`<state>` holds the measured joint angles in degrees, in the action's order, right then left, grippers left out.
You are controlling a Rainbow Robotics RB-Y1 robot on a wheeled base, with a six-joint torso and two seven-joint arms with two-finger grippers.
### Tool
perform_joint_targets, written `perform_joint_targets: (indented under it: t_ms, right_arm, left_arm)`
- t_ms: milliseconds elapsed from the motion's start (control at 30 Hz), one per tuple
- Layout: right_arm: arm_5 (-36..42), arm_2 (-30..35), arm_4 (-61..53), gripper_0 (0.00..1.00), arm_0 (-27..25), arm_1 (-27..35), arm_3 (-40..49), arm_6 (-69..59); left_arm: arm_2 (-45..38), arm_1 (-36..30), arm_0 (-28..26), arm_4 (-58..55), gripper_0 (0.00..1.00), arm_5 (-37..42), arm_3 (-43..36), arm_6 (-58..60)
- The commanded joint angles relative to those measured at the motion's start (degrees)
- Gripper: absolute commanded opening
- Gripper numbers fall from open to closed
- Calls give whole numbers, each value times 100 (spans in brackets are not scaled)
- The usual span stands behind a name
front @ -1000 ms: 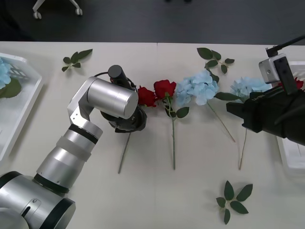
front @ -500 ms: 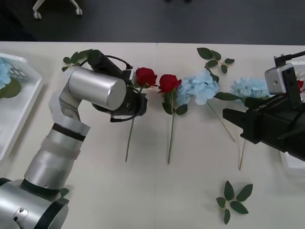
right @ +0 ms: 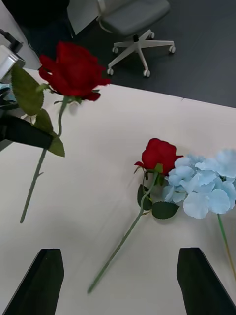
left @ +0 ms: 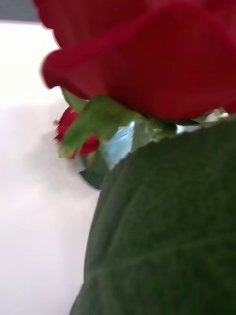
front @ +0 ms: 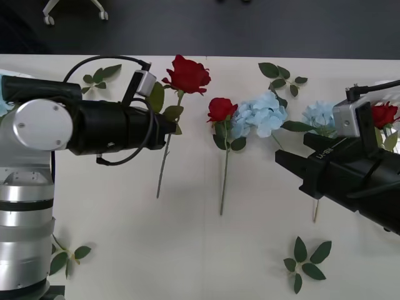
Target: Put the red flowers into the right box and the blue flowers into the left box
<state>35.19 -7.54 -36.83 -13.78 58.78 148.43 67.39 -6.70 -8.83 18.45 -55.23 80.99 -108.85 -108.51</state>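
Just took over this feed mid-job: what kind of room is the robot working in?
Probably an office or lab. A wheeled swivel chair stands on dark floor beyond a plain white table laid with artificial flowers. The left gripper holds a red rose up.

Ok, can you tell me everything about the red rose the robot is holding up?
The held rose is deep red with layered petals that look like fabric, on a long thin green stem with a few dark green leaves. The left end effector is shut on its stem just below the leaves. The rose is lifted off the table, head toward the far edge and stem hanging slightly slanted toward the robot. Nothing else touches it. Another rose lies on the table beside it.
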Motion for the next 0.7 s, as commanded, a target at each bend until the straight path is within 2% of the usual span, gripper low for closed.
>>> perform_joint_targets:
  t_ms: [33, 233, 467, 600, 700]
  right_arm:
    - [-232, 95, -35, 68, 130, 204, 157, -33]
    - [-486, -11, -96, 68, 332, 195, 157, -42]
    - [-680, -222, -184, 68, 640, 134, 157, -51]
    - [-706, -477, -193, 68, 798, 125, 157, -69]
    - [-715, -705, -184, 68, 956, 19, 157, -16]
  left_arm:
    - [-324, -75, -79, -1017, 0, 5, -172, -1305]
    - [-447, -66, -211, -2221, 0, 5, -172, -2588]
    - [-429, -66, -228, -3117, 0, 119, -172, -3766]
    - [-666, 101, -228, -3767, 0, 374, -172, -4144]
    - [-1000, 347, -219, -3855, 0, 752, -172, -4161]
